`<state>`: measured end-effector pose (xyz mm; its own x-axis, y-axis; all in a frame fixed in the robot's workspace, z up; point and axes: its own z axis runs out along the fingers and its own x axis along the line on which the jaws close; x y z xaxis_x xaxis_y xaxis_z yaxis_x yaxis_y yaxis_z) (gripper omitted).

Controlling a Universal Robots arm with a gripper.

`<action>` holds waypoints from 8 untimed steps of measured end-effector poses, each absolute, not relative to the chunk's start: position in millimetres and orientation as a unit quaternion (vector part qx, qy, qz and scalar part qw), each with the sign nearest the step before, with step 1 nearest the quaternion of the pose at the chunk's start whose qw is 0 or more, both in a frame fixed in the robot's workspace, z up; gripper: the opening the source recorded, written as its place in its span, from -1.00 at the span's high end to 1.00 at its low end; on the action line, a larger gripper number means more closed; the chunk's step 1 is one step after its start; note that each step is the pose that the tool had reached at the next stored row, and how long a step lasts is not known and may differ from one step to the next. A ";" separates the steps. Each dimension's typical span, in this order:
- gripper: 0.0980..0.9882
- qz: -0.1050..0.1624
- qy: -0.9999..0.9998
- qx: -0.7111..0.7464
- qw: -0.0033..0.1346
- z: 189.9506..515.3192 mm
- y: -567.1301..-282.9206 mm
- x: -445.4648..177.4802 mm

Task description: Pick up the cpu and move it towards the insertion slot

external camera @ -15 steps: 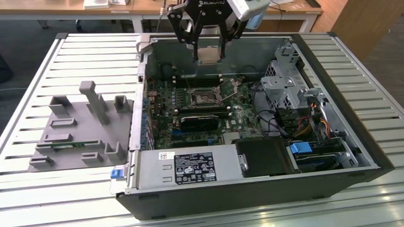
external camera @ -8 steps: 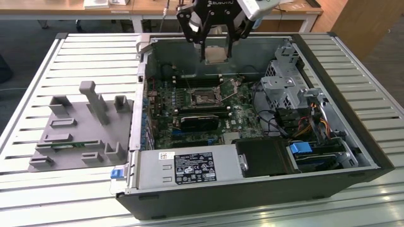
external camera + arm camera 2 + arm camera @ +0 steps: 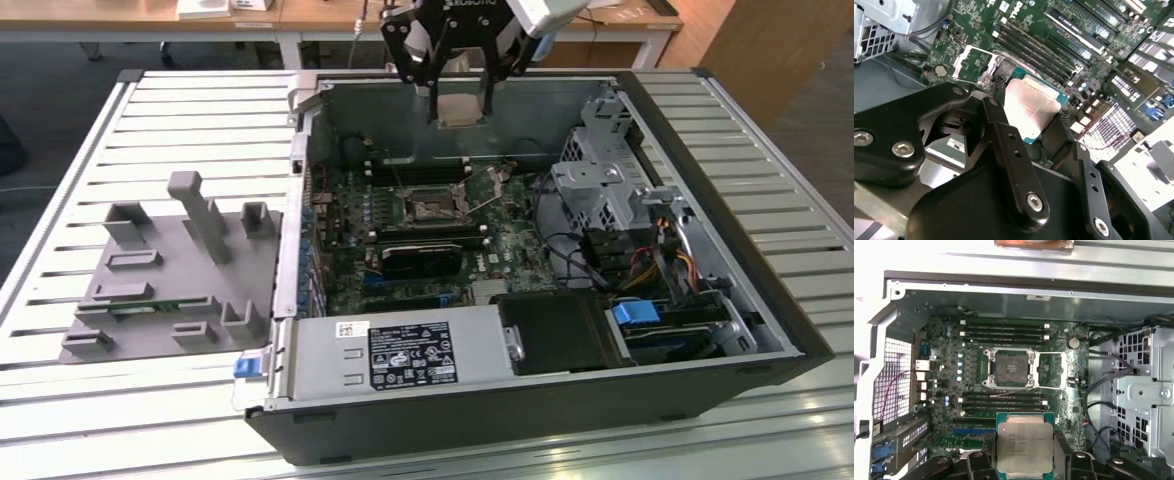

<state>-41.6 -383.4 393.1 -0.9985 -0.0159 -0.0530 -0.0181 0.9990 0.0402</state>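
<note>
I am holding the small flat square cpu (image 3: 1025,442), silver metal on top with a green rim, between the black fingers (image 3: 1004,145) of my pincer (image 3: 461,100). My jaws are drawn in only as far as the chip's width, pressing on two of its opposite edges, and the chip is hanging clear of the board, touching nothing but me. In the exterior view I am hovering above the open grey computer case (image 3: 534,400), over its far wall, with the chip (image 3: 462,104) showing pale below my knuckles. The insertion slot (image 3: 1009,368), a square socket with a shiny metal frame and a dark brownish centre, is lying open on the green motherboard (image 3: 979,390) below me. In the first wrist view the chip is sitting apart from the socket, with a bank of long thin black memory slots (image 3: 1003,402) between them. The grey plastic tray (image 3: 167,275) with its upright blocks is resting on the slatted white table (image 3: 80,420), beside the case toward the exterior view's left.
</note>
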 end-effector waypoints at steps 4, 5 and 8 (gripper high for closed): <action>0.00 0.020 0.999 -0.009 0.025 389.8 -374.8 -41.3; 0.00 0.020 0.999 -0.009 0.025 388.9 -372.1 -41.3; 0.00 0.020 1.000 -0.008 0.023 386.0 -364.7 -41.4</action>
<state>-41.4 -364.7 386.0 -0.9988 -0.0160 -0.0456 -0.0178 0.9991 0.0395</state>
